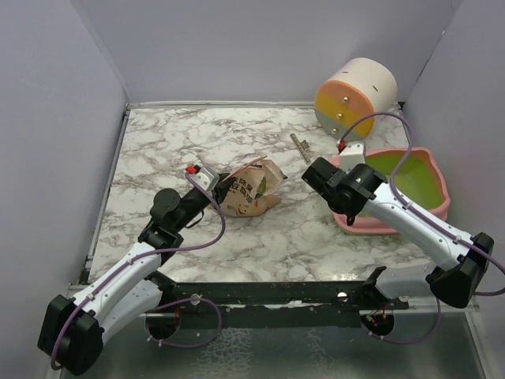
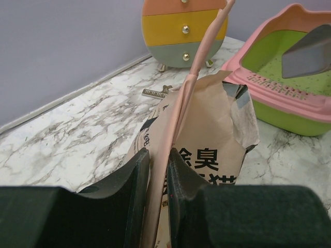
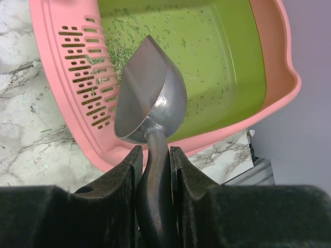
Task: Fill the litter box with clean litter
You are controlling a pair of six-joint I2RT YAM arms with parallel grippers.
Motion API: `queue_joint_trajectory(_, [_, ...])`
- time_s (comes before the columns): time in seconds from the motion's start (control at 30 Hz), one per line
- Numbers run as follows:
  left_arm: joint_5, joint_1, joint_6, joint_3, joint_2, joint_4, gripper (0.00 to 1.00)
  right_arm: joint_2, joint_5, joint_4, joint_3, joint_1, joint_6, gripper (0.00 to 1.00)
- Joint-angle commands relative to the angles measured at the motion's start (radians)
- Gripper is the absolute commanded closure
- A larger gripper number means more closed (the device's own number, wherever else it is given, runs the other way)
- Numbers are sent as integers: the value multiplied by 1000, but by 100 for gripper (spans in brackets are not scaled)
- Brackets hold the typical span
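The pink litter box (image 1: 435, 175) with a lime-green inside stands at the right; it also shows in the left wrist view (image 2: 289, 88) and the right wrist view (image 3: 77, 129). Only a thin scatter of greenish litter granules (image 3: 116, 57) lies on its floor. My right gripper (image 3: 154, 152) is shut on the handle of a silver scoop (image 3: 147, 93), whose empty bowl hangs over the box's slotted near rim. In the top view the right gripper (image 1: 349, 207) is at the box's left edge. My left gripper (image 2: 158, 155) is shut on the pink strap of the tan paper bag (image 2: 207, 134), which lies at table centre (image 1: 252, 189).
A round cream drum with orange, yellow and grey bands (image 1: 355, 99) stands behind the box at the back right. A small metal piece (image 1: 300, 147) lies on the marble between bag and drum. Purple walls close in the table on three sides.
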Motion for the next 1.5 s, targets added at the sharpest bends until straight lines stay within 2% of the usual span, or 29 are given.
queue_joint_trajectory(0.0, [10, -11, -13, 20, 0, 40, 77, 31, 60, 22, 109, -3, -95, 99])
queue_joint_trajectory(0.2, [17, -12, -7, 20, 5, 41, 77, 11, 5, 360, 280, -11, -528, 99])
queue_joint_trajectory(0.3, [10, -12, -1, 19, 3, 40, 77, 44, 4, 416, 398, -49, -634, 99])
queue_joint_trajectory(0.43, [0, -11, 5, 18, 1, 37, 77, 52, -50, 512, 438, -154, -771, 99])
queue_joint_trajectory(0.5, [1, -12, 6, 19, 4, 35, 77, 46, -124, 568, 443, -254, -834, 99])
queue_joint_trajectory(0.6, [9, -12, 4, 20, 7, 35, 77, 50, -202, 612, 468, -340, -857, 99])
queue_joint_trajectory(0.73, [17, -11, 6, 22, 9, 34, 77, 124, -443, 558, 582, -485, -801, 99])
queue_joint_trajectory(0.9, [12, -11, 22, 22, -2, 25, 77, 208, -864, 507, 673, -642, -738, 99])
queue_joint_trajectory(1.0, [10, -11, 28, 22, -4, 23, 77, 238, -1191, 495, 665, -774, -715, 99])
queue_joint_trajectory(1.07, [13, -11, 31, 22, 0, 21, 77, 235, -1345, 507, 632, -820, -714, 99])
queue_joint_trajectory(1.33, [31, -13, 30, 27, 4, 20, 77, 132, -1524, 589, 491, -840, -734, 99])
queue_joint_trajectory(1.47, [31, -12, 29, 26, -4, 20, 77, 92, -1680, 683, 386, -840, -742, 99])
